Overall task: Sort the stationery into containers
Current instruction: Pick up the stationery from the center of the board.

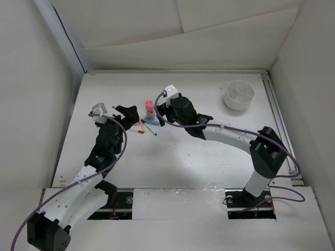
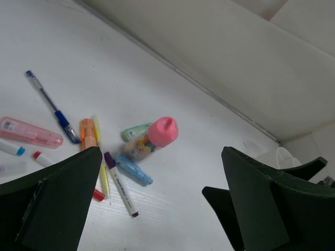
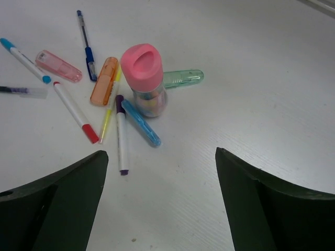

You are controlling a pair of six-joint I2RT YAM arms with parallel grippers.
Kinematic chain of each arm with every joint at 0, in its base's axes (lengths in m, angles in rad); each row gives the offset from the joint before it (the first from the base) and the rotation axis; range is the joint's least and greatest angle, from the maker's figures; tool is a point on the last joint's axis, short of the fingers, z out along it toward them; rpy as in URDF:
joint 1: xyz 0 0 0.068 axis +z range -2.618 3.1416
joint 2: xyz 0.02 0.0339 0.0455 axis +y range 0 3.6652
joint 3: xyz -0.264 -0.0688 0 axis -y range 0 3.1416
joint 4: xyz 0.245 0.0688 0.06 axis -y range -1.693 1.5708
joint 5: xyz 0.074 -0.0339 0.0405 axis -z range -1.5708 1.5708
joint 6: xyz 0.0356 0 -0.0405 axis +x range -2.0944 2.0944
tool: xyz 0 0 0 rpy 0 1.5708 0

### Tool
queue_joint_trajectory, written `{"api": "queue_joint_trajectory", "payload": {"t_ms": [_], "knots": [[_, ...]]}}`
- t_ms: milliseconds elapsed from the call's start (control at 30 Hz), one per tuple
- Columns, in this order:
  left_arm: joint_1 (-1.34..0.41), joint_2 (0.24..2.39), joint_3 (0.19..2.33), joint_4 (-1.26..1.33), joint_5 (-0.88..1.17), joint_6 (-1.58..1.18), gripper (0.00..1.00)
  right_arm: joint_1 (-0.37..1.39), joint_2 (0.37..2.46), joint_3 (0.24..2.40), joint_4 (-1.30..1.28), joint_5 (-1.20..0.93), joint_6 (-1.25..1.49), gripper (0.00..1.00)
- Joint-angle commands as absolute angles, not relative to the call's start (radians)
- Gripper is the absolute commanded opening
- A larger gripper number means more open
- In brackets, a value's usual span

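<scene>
Facing the stationery cluster from opposite sides, the left gripper and the right gripper are both being held with jaws fully spread and empty, so that either can be lowered over an item without further preparation. The pink-capped tube is being shown upright at the right side of the cluster on the tabletop. An orange piece, a yellow pen, a purple-capped marker and a blue piece are lying close around its base. The divided white cup is being found well apart, at the far right, on the right arm's side. Its compartments appear empty, so sorting is being judged as not yet begun.
</scene>
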State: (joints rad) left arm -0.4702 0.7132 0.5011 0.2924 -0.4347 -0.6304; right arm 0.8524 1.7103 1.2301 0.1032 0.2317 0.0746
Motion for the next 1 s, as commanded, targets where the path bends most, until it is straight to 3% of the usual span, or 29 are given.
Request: {"api": "queue_joint_trajectory", "payload": {"t_ms": [0,67,133,167,200,233,300,400,433,467,533,567,600,700,967], "knots": [[-0.472,0.738,0.534,0.223,-0.477,-0.698,1.00,0.868,1.703,1.278,0.100,0.229,0.061,0.88],[-0.472,0.767,0.566,0.180,-0.502,-0.727,1.00,0.868,1.703,1.278,0.100,0.229,0.061,0.84],[-0.482,0.778,0.575,0.169,-0.524,-0.727,1.00,0.868,1.703,1.289,0.100,0.203,0.071,0.62],[-0.491,0.778,0.566,0.158,-0.537,-0.727,1.00,0.868,1.712,1.298,0.100,0.193,0.071,0.35],[-0.500,0.778,0.554,0.158,-0.537,-0.727,1.00,0.868,1.712,1.308,0.100,0.184,0.071,0.34],[-0.500,0.760,0.537,0.181,-0.551,-0.727,1.00,0.868,1.712,1.308,0.100,0.184,0.071,0.13],[-0.500,0.718,0.490,0.198,-0.590,-0.715,1.00,0.868,1.721,1.318,0.100,0.173,0.071,0.00],[-0.500,0.658,0.489,0.198,-0.636,-0.676,1.00,0.877,1.721,1.327,0.091,0.196,0.051,0.00],[-0.500,0.646,0.480,0.198,-0.655,-0.676,1.00,0.877,1.721,1.338,0.091,0.205,0.051,0.05],[-0.500,0.635,0.480,0.198,-0.655,-0.676,1.00,0.877,1.721,1.338,0.080,0.215,0.040,0.30],[-0.500,0.626,0.480,0.187,-0.666,-0.664,1.00,0.877,1.730,1.359,0.080,0.244,0.026,0.57],[-0.500,0.641,0.494,0.161,-0.666,-0.664,1.00,0.877,1.742,1.359,0.069,0.253,0.017,0.80],[-0.500,0.656,0.503,0.131,-0.704,-0.673,1.00,0.877,1.752,1.376,0.069,0.253,0.017,0.89],[-0.500,0.716,0.543,0.071,-0.726,-0.714,1.00,0.877,1.825,1.465,-0.003,0.253,0.008,0.99],[-0.500,0.669,0.535,0.092,-0.716,-0.704,1.00,0.877,2.012,1.655,-0.054,0.213,-0.002,0.96]]}}
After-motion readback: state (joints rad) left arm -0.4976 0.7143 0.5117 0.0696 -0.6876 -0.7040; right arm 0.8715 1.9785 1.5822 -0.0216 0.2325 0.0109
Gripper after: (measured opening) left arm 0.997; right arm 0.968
